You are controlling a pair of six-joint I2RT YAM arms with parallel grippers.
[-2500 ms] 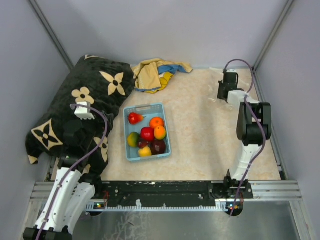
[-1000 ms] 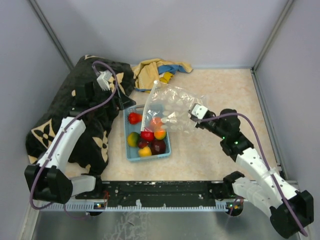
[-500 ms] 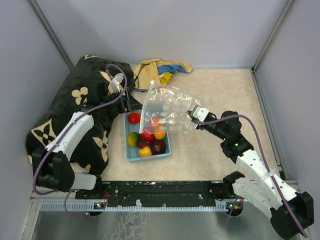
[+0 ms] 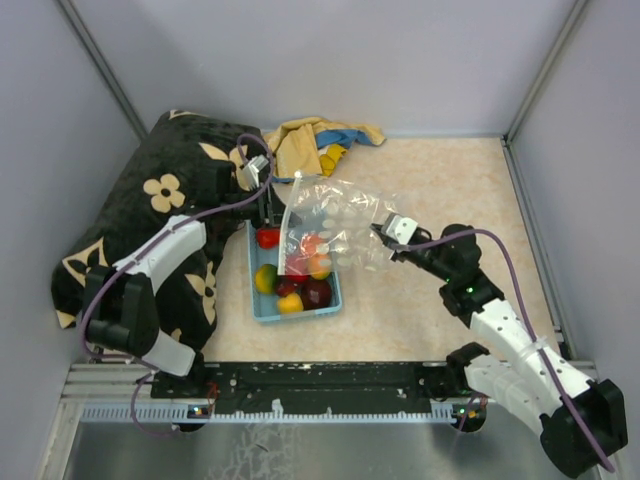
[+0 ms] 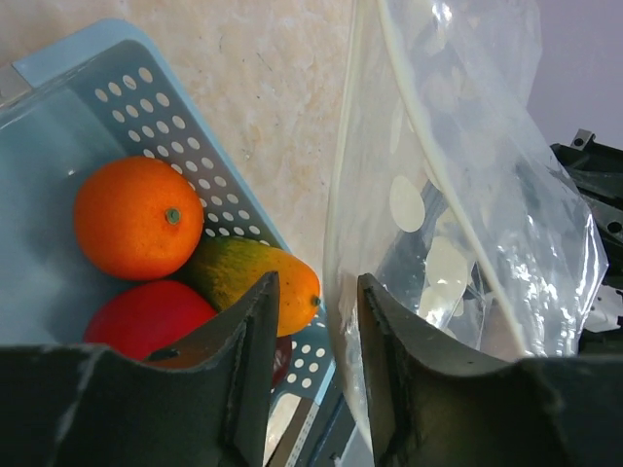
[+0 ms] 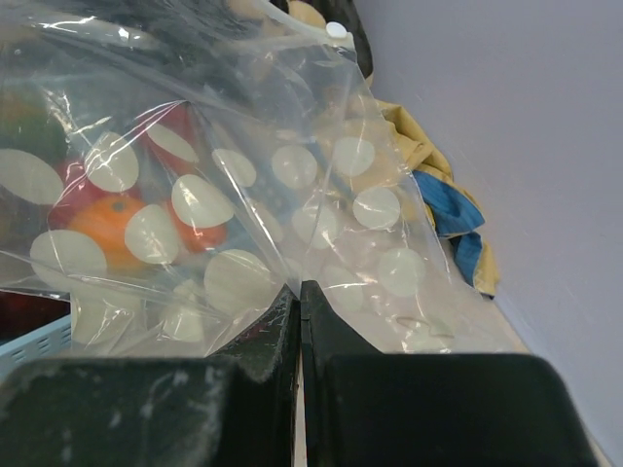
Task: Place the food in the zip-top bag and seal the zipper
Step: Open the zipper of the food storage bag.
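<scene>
The food lies in a light-blue basket (image 4: 253, 300): a red fruit (image 4: 267, 237), a yellow-green one (image 4: 266, 278), a maroon one (image 4: 318, 292) and a yellow one (image 4: 290, 303). The left wrist view shows an orange (image 5: 136, 216) and a green-orange fruit (image 5: 268, 280). The clear, white-dotted zip-top bag (image 4: 335, 215) hangs over the basket's right half. My right gripper (image 4: 382, 231) is shut on a fold of the bag (image 6: 292, 195). My left gripper (image 5: 316, 292) is open, with the bag's left edge between its jaws near the right finger. The zipper (image 5: 411, 117) is a whitish strip.
A black cushion with beige flowers (image 4: 150, 220) fills the left side under my left arm. A yellow and blue cloth (image 4: 310, 145) lies at the back wall. The beige tabletop (image 4: 460, 190) stretches right of the bag. Grey walls close three sides.
My left gripper has moved right to the bag's left edge and its jaws have narrowed. The right gripper, still pinching the bag, has moved well up and left; earlier it was at the back right.
</scene>
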